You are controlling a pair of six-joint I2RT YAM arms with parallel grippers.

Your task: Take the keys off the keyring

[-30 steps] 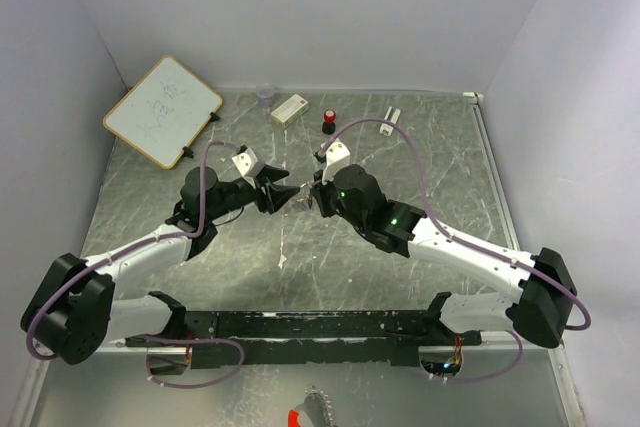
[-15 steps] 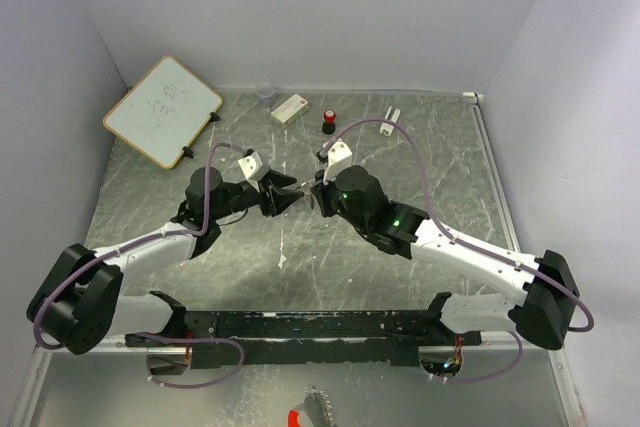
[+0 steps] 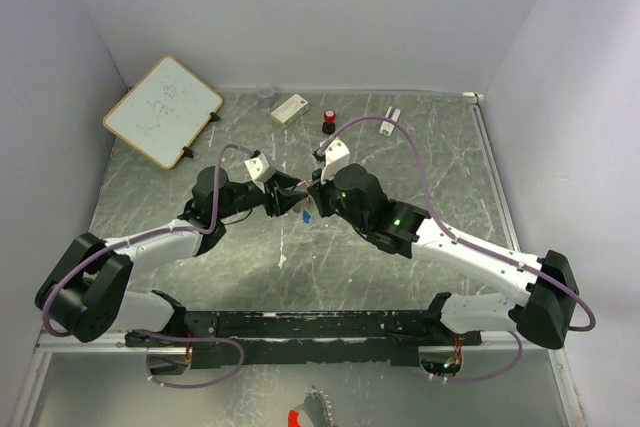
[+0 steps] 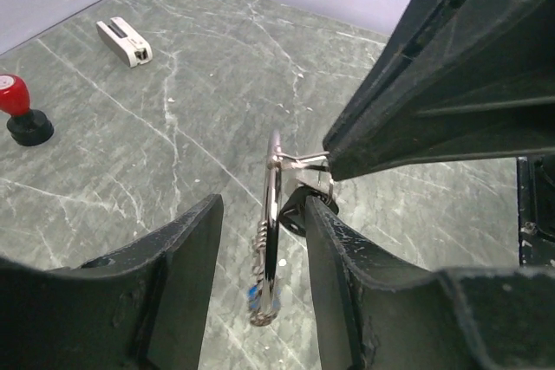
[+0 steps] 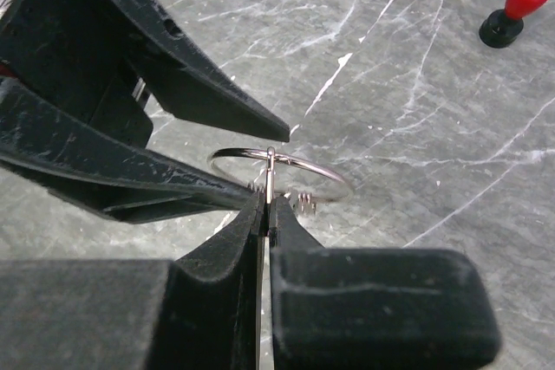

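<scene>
Two tools meet: right tool (image 5: 265, 207) clamped on keyring (image 4: 272, 214), left tool (image 4: 260, 224) apart around it; whiteboard (image 3: 162, 109) scribbles unreadable.

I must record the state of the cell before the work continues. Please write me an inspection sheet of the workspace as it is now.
Surface: grey tabletop with white veins.
Job's things: keyring held up; keys hang on it.
Clutter: whiteboard, small cup, white box, red-and-black knob, small white piece, all toward the far edge.
Grippers: right gripper shut on the keyring; left gripper open, jaws astride the ring.
Cables: purple cables loop over both arms; no snag seen.
Surroundings: plain walls on three sides.
</scene>
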